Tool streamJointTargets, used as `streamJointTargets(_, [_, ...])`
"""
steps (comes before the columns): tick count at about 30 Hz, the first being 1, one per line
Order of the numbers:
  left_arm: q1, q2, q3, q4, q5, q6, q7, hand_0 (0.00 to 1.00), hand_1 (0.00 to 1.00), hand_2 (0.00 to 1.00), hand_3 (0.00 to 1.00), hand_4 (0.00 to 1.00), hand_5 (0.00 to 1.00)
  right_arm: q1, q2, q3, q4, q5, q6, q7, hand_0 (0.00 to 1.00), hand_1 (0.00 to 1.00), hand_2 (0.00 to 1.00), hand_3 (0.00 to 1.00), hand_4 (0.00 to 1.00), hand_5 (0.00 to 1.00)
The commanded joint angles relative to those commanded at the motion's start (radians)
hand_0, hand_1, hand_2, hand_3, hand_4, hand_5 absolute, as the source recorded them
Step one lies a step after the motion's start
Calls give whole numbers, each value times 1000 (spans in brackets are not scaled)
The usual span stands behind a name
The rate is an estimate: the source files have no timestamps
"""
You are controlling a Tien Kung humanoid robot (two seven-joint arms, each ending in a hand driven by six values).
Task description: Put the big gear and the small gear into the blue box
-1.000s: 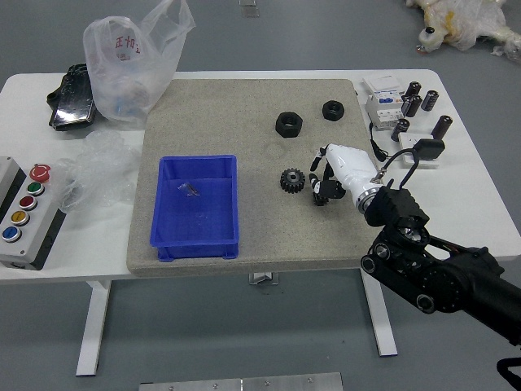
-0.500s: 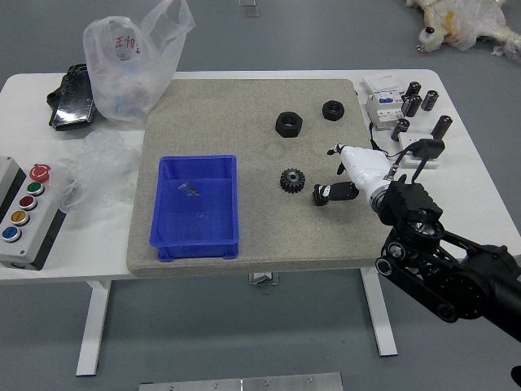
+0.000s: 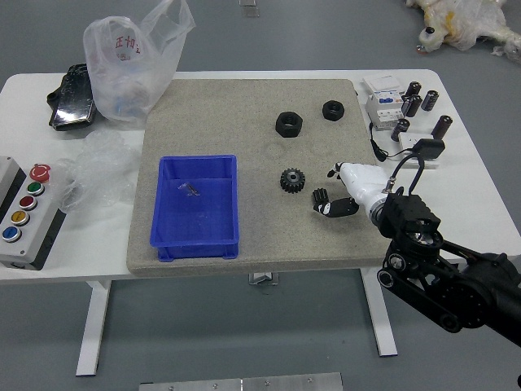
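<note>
The larger black gear (image 3: 292,180) lies flat on the grey-beige mat, to the right of the blue box (image 3: 195,207). A smaller dark toothed piece, seemingly the small gear (image 3: 320,196), is just right of it. My right hand (image 3: 325,190) reaches in from the right, thumb and fingers spread apart. Its lower fingers are close beside the small gear's near side; whether they touch it I cannot tell. Nothing is held. My left arm is out of view. Inside the blue box only a small shiny reflection or scrap shows.
Two black nuts (image 3: 288,125) lie farther back on the mat (image 3: 220,106). At the left are a button panel (image 3: 31,213), plastic bags (image 3: 130,61) and a black package (image 3: 73,98). White devices (image 3: 385,108) and several black cylinders stand at the right.
My right hand has shifted right and slightly nearer the table's front edge. Its fingers have opened away from the small gear, which now shows more fully. The larger gear stays put.
</note>
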Motion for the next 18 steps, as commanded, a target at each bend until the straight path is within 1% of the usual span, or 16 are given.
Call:
streamJointTargets(3, [0, 0, -1, 0, 1, 0, 0, 740, 618, 620, 772, 758, 581, 9, 9, -25, -30, 11, -24, 17, 266, 502, 581, 636, 566, 289])
streamJointTargets(4, [0, 0, -1, 0, 1, 0, 0, 740, 618, 620, 773, 757, 581, 12, 11, -33, -37, 15, -30, 22, 251, 459, 488, 563, 388, 150])
streamJointTargets(9, [1, 0, -2, 0, 2, 0, 0, 740, 618, 620, 773, 757, 581, 24, 25, -69, -73, 32, -56, 43, 251, 459, 488, 563, 388, 150])
streamJointTargets(10, [1, 0, -2, 0, 2, 0, -1, 740, 618, 621, 773, 757, 579, 26, 27, -73, -80, 34, -62, 47, 237, 444, 458, 532, 376, 100])
streamJointTargets(15, [0, 0, 0, 1, 1, 0, -2, 740, 618, 621, 773, 757, 579, 29, 29, -76, -84, 41, -86, 65, 237, 444, 458, 532, 376, 100])
streamJointTargets(16, [0, 0, 0, 1, 0, 0, -3, 740, 618, 620, 773, 757, 582, 30, 28, -75, -84, 43, -93, 70, 233, 434, 427, 486, 392, 62])
streamJointTargets(18, [-1, 0, 0, 1, 0, 1, -3, 740, 618, 620, 773, 757, 582, 31, 27, -73, -81, 47, -104, 79, 233, 434, 427, 486, 392, 62])
